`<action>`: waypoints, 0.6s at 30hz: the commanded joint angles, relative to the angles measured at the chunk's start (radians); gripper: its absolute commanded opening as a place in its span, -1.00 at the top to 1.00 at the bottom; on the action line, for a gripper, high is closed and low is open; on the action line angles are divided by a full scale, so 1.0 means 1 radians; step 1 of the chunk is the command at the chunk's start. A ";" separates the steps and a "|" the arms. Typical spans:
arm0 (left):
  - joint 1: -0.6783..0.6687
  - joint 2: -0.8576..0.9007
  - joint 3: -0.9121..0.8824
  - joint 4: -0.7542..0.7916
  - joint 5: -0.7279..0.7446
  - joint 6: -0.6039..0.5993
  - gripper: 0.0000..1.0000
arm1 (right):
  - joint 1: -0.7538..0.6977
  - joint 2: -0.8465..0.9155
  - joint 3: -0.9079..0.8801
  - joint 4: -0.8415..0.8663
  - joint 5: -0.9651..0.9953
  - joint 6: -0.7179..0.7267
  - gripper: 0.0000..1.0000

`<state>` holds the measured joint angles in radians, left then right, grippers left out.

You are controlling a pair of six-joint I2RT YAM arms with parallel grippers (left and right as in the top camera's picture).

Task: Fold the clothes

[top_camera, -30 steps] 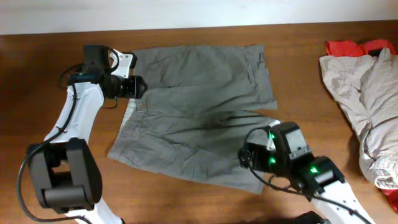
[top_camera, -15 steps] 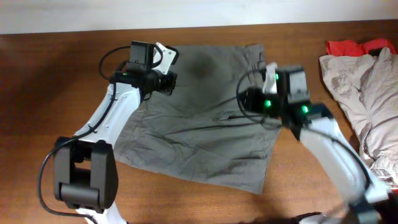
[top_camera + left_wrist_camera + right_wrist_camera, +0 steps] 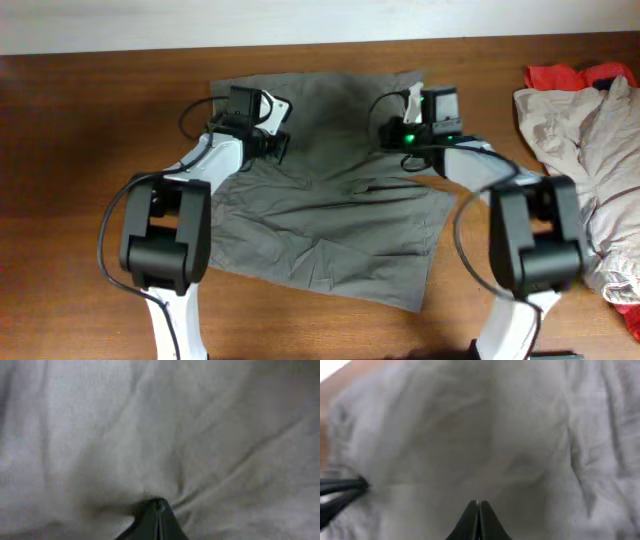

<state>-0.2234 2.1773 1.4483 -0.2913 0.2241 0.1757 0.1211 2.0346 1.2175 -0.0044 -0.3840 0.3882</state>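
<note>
Grey shorts (image 3: 320, 215) lie spread and creased on the wooden table (image 3: 80, 150). Both arms reach in over the upper part, facing each other. My left gripper (image 3: 277, 143) is shut with its tips (image 3: 159, 502) pushed into the grey cloth (image 3: 165, 425), and creases run into the tips, so it pinches the cloth. My right gripper (image 3: 386, 135) is also shut. Its closed tips (image 3: 478, 504) sit just over the grey cloth (image 3: 485, 435), with no cloth showing between them.
A pile of beige clothes (image 3: 585, 170) sits at the table's right edge, with a red garment (image 3: 565, 76) behind it. A dark thin part (image 3: 340, 491) shows at the left edge of the right wrist view.
Both arms have swung from the shorts' left edge and lower right corner up to the upper middle. Both grippers went from open to shut. The shorts' lower right part now lies flatter.
</note>
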 commanded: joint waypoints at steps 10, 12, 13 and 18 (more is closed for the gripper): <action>0.002 0.051 0.006 -0.051 -0.076 0.006 0.99 | -0.097 0.211 0.013 0.138 0.175 -0.011 0.92; 0.002 0.051 0.006 -0.071 -0.111 0.006 0.99 | -0.135 0.211 0.013 0.110 0.199 -0.011 0.92; 0.002 0.051 0.006 -0.081 -0.122 0.006 0.99 | -0.160 0.211 0.013 0.098 0.207 -0.016 0.92; 0.008 0.052 0.006 -0.111 -0.147 0.006 0.99 | -0.286 0.210 0.014 0.047 0.192 -0.018 0.92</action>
<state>-0.2291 2.1845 1.4773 -0.3595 0.1635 0.1757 -0.0483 2.1815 1.2629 0.1062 -0.3424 0.3847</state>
